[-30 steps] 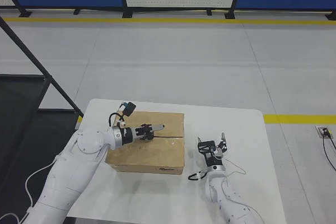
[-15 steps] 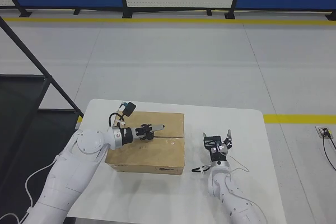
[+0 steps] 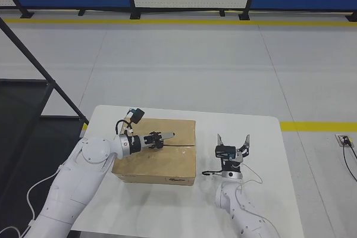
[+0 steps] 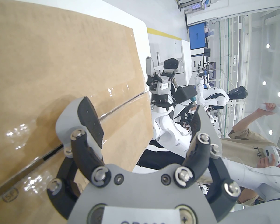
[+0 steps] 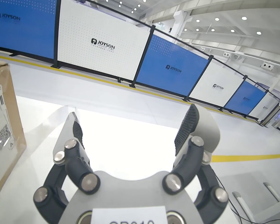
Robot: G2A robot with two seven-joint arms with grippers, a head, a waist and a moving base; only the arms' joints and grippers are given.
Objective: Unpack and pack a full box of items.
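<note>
**Cardboard box [image 3: 160,162] taped shut**

The left gripper [image 4: 142,122] hangs over the box top, fingers spread and holding nothing, with one fingertip [image 4: 89,115] at the taped seam. The right gripper [image 5: 133,121] is wide open and empty above the white table [image 3: 262,190]. The box stands near it, on the left arm's side.

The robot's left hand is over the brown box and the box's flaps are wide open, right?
No. The left hand is over the brown box, but the box is shut and taped along its seam; the left wrist view shows it.
</note>
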